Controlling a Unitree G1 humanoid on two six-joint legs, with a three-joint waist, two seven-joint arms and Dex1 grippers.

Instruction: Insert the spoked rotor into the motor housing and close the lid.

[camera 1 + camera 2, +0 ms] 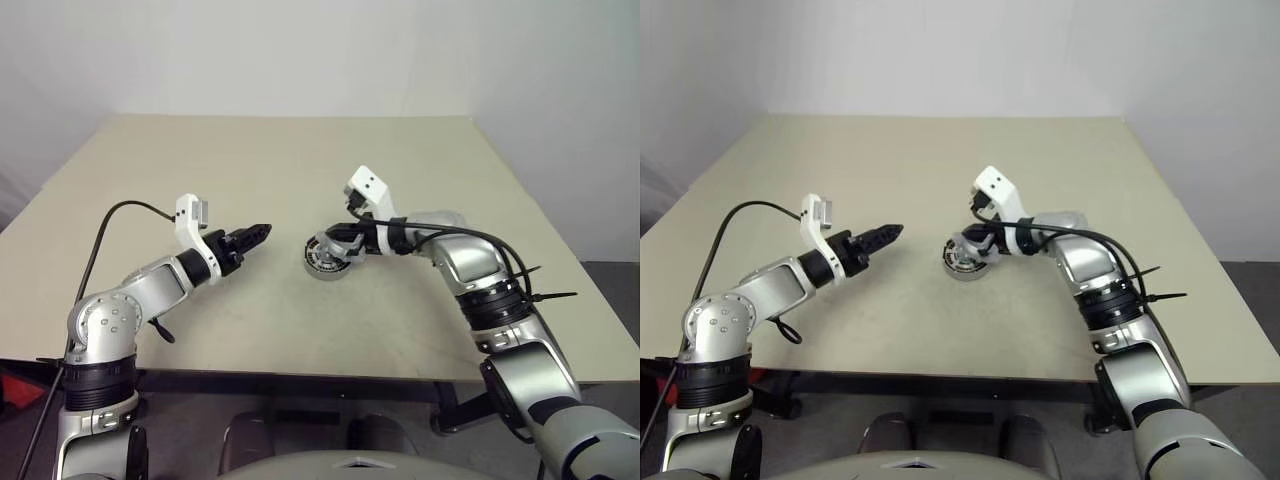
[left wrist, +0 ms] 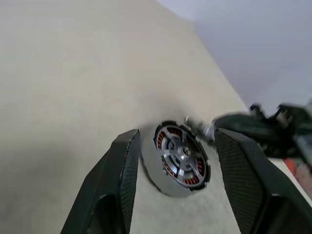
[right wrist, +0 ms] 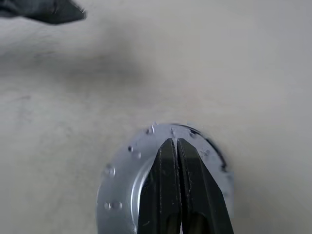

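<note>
Motor housing [image 1: 327,257]: upright on the beige bench [image 1: 300,180], near its middle, between the two arms. Short silver-grey cylinder, open face turned up.

Contents of the housing, as seen in the left wrist view: ring of copper-brown windings [image 2: 168,168] around the inside wall; above them, silvery spokes and a central hub [image 2: 184,152] with a dark rim at the edge. Consistent with the spoked rotor [image 2: 179,157] seated inside the housing. Whether fully seated: cannot tell.

Right claw [image 3: 175,146]: fingers pressed together, the lid's thin edge between them. Tips directly over the housing's top face, pointing down and toward the robot's left. Contact with the housing: cannot tell from the head views; in the right wrist view the closed tips overlap the lid's grey round face and its small rim holes.

Left claw [image 1: 262,233]: fingers apart, holding nothing. Positioned at the robot's left of the housing, pointing toward it, clear of it. In the left wrist view, housing framed between the two fingers [image 2: 122,180], further along the bench.

Black cable [image 1: 110,225] looped above the left forearm.
</note>
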